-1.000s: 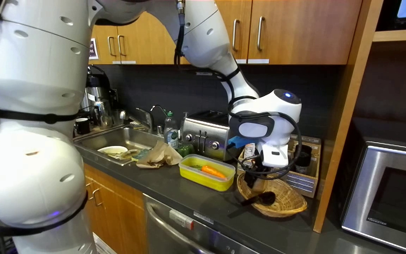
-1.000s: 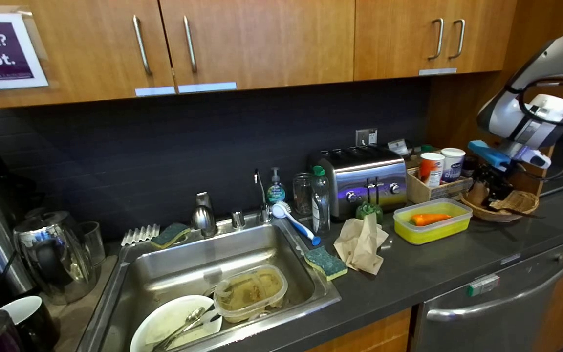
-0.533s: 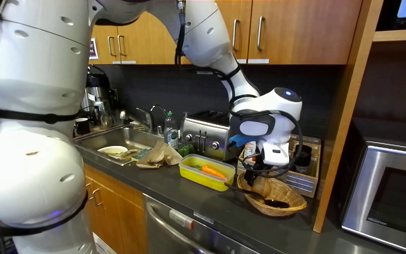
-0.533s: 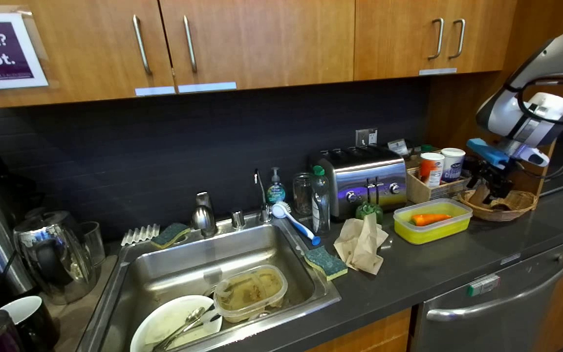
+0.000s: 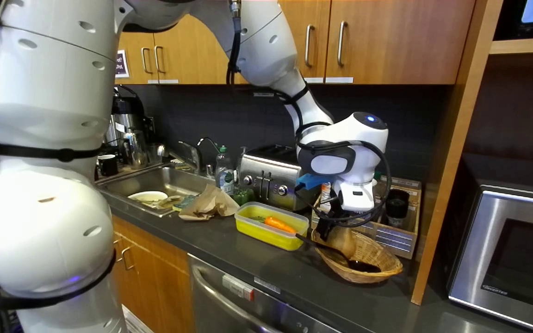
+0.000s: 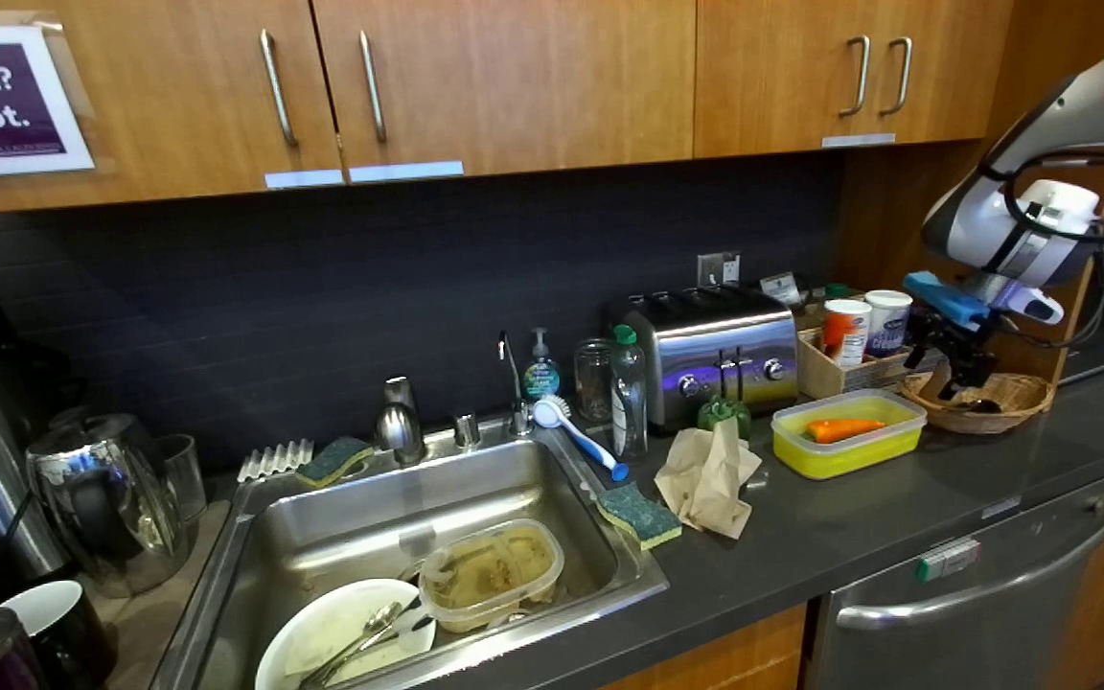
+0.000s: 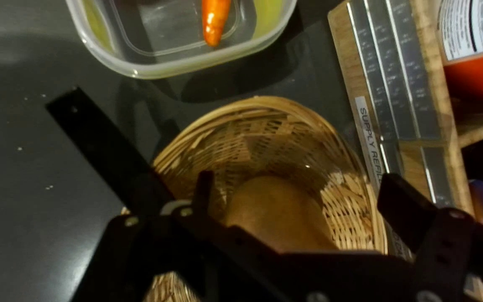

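Note:
My gripper (image 7: 300, 195) stands open over the wicker basket (image 5: 389, 270), its two fingers wide apart in the wrist view with nothing held between them. Below and between them lies a brown, squash-like thing (image 7: 279, 214), which shows pear-shaped in an exterior view (image 5: 342, 241). A black ladle (image 5: 363, 267) rests in the basket, and its handle (image 7: 107, 151) sticks out over the rim toward the yellow container. In an exterior view, the gripper (image 6: 931, 374) hangs just above the basket's near end. Whether a finger touches the brown thing I cannot tell.
A yellow plastic container (image 5: 266, 236) with a carrot (image 5: 279, 225) stands beside the basket. Behind are a wooden organizer (image 5: 412, 217) with canisters (image 6: 887, 321) and a toaster (image 6: 724, 359). A wooden side panel (image 5: 451, 152) rises close by. Farther off is the sink (image 6: 590, 556).
The jaws have widened, and the ladle has turned in the basket, its handle now toward the yellow container. The gripper has then risen slightly and shifted toward the toaster.

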